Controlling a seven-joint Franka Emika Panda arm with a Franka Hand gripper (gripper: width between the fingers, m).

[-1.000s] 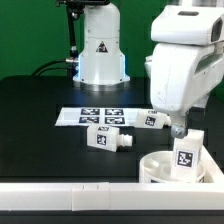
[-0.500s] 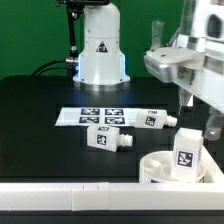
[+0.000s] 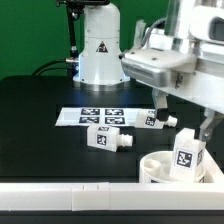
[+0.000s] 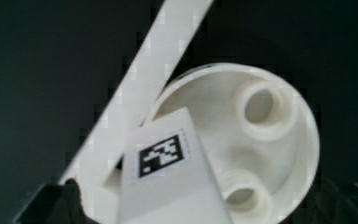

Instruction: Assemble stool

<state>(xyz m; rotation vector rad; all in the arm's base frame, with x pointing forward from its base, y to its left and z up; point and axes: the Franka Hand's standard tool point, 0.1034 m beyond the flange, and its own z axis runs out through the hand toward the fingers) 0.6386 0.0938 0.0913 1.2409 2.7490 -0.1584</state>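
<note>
- Since a second ago the arm is swinging the claw (image 3: 184, 118) toward the exterior view's left and turning it, so both fingers are now showing. The stool parts are lying where they were, except that the upright leg has turned a little.
- The claw is hanging spread most of the way, gripping nothing.
- In the exterior view, the seat (image 3: 148, 166) is sitting at about six o'clock from the claw, near the front of the counter (image 3: 40, 120). An upright leg (image 3: 186, 155) is standing on it, tag toward the camera. Whether it is plugged into a socket, I cannot tell.
- The near leg (image 3: 155, 120) is lying at about nine o'clock, just beside one finger. The lying leg (image 3: 108, 138) is resting farther out at eight o'clock, in front of the marker board (image 3: 95, 116).
- The parts are looking like light, stiff, smooth plastic, probably a little slippery. I am judging a leg best pinched across its flat blocky sides at mid-length. The seat seems too wide to span, so its rim is the likelier hold.
</note>
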